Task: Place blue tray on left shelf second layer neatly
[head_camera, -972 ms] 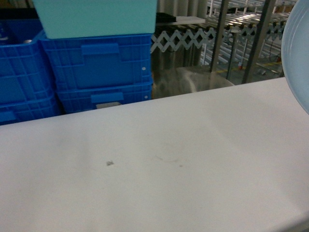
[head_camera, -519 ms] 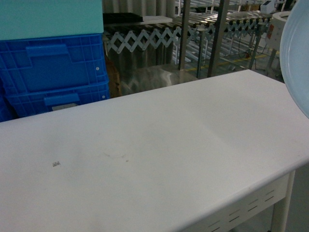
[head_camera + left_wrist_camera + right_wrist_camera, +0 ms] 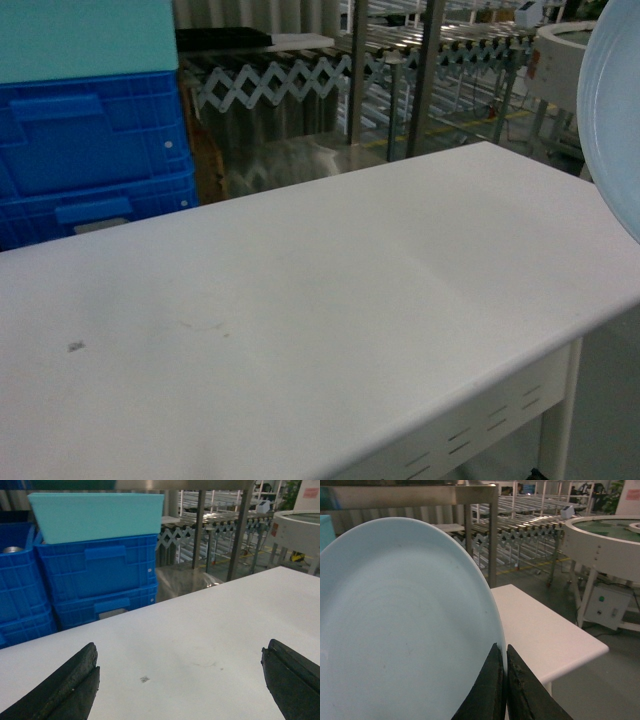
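The blue tray (image 3: pixel 405 630) is a pale blue smooth dish, held upright on its edge above the white table. My right gripper (image 3: pixel 504 656) is shut on the tray's rim, with a finger on each face. In the head view only a slice of the blue tray (image 3: pixel 615 110) shows at the right edge. My left gripper (image 3: pixel 180 680) hangs wide open and empty over the table. A shiny steel shelf frame (image 3: pixel 240 535) stands behind the table. I cannot tell which tier is its second layer.
Dark blue ribbed crates (image 3: pixel 90 150) are stacked behind the white table (image 3: pixel 330 300) at the left, with a teal box (image 3: pixel 97 515) on top. Roller conveyors (image 3: pixel 450 50) run behind. The table's right end (image 3: pixel 560 645) drops to the floor, and a round white machine (image 3: pixel 605 545) stands beyond it.
The head view has swung to the right: the crates slid towards the left edge and the table's right end came into view. The tray stays at the right edge.
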Robot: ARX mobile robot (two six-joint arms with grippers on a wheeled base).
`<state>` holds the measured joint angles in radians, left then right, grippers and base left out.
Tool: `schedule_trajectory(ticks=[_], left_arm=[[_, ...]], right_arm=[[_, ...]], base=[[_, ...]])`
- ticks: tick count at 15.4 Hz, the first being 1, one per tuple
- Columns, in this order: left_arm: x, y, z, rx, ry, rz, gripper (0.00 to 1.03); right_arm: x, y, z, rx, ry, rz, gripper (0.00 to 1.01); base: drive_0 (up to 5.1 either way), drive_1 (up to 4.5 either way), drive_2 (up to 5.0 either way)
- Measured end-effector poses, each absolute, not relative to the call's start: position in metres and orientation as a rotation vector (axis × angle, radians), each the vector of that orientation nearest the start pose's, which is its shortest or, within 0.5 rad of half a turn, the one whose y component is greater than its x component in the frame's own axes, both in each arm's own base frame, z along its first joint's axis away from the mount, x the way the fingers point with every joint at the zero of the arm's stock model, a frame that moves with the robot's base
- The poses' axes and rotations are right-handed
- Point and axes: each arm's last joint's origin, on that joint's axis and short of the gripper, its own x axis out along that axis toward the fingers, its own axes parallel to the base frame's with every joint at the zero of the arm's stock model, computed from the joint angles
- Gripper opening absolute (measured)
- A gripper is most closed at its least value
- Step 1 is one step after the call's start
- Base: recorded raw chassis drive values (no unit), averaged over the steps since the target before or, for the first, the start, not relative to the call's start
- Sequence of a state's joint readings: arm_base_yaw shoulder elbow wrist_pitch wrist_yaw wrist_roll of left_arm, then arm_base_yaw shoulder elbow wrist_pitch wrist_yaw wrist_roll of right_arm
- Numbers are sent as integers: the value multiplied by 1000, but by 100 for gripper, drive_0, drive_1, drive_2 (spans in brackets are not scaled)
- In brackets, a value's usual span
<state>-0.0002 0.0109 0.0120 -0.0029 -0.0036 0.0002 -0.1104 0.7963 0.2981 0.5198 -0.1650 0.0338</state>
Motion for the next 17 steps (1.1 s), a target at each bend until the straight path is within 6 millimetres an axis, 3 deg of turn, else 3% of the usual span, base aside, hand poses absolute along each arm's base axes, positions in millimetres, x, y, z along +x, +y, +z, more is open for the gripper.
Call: schedule_trajectory(ticks=[4, 17], left_arm=[[98, 0, 166, 0, 4, 0, 98], [98, 0, 167, 0, 1, 2, 98]], right_arm=[[175, -15, 230, 31, -22, 48, 2], [175, -15, 230, 32, -17, 50, 2]], base=[[-149, -149, -149], [254, -234, -503]])
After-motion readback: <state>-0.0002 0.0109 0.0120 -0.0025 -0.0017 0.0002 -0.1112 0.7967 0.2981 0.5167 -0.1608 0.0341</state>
